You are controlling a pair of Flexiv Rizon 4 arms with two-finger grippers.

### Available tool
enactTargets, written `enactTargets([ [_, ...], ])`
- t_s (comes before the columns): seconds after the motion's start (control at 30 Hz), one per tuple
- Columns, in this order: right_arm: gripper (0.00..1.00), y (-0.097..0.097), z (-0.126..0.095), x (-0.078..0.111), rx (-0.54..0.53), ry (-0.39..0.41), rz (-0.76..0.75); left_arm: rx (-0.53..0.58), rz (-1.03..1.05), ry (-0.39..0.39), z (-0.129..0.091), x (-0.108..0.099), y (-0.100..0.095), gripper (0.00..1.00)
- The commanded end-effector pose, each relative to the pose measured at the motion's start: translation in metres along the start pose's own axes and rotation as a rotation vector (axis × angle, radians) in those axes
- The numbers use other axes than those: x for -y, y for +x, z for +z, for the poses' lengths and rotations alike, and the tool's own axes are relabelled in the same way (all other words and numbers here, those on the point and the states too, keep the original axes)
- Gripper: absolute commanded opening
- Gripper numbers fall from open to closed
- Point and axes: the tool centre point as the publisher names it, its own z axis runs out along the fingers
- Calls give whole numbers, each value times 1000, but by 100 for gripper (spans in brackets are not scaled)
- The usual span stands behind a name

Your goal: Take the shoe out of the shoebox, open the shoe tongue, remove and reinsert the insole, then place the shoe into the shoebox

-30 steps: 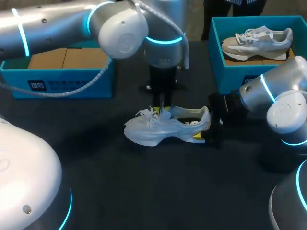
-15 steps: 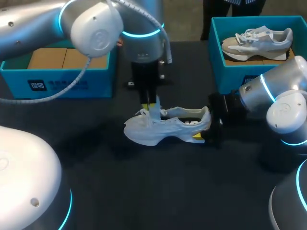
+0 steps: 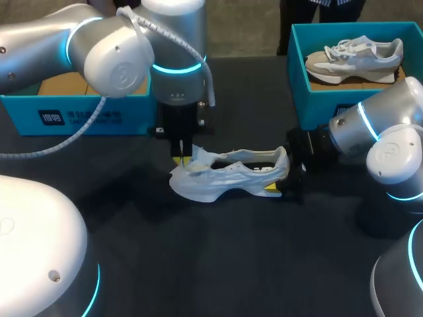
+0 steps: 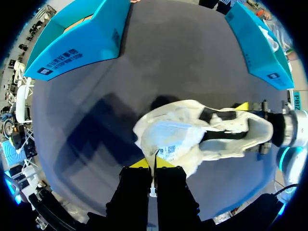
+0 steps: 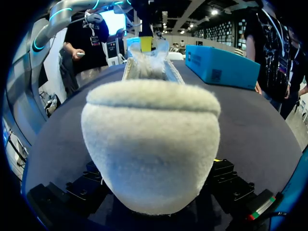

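Note:
A white shoe (image 3: 228, 177) lies on the dark table, toe to the left. My left gripper (image 3: 184, 157) stands over its forefoot, shut on the edge of the tongue (image 4: 168, 144), which is folded forward over the toe. In the left wrist view the fingers (image 4: 154, 166) pinch that thin edge. The shoe's mouth (image 3: 254, 158) is open and dark. My right gripper (image 3: 281, 173) comes in from the right with its fingers wide on both sides of the heel (image 5: 151, 139), gripping it. One yellow tip (image 3: 271, 188) shows at the near side.
A blue shoebox (image 3: 317, 99) at the back right holds a second white shoe (image 3: 357, 58). Another blue box (image 3: 86, 113) with brown cardboard inside stands at the back left. Bare dark table lies in front of the shoe.
My left gripper closed on the tongue and moved left toward the toe, pulling the tongue forward and open. The right arm and the heel stayed where they were.

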Motion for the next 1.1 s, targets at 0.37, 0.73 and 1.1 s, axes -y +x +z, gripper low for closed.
enactTargets([
  [0.37, 0, -1, 1, 1, 1, 5, 2, 127, -39, 2, 56, 9, -20, 0],
  [0.73, 0, -1, 1, 1, 1, 5, 2, 158, -39, 3, 65, 15, -16, 61],
  [1.1, 0, -1, 1, 1, 1, 5, 2, 49, -55, 8, 14, 13, -15, 100],
])
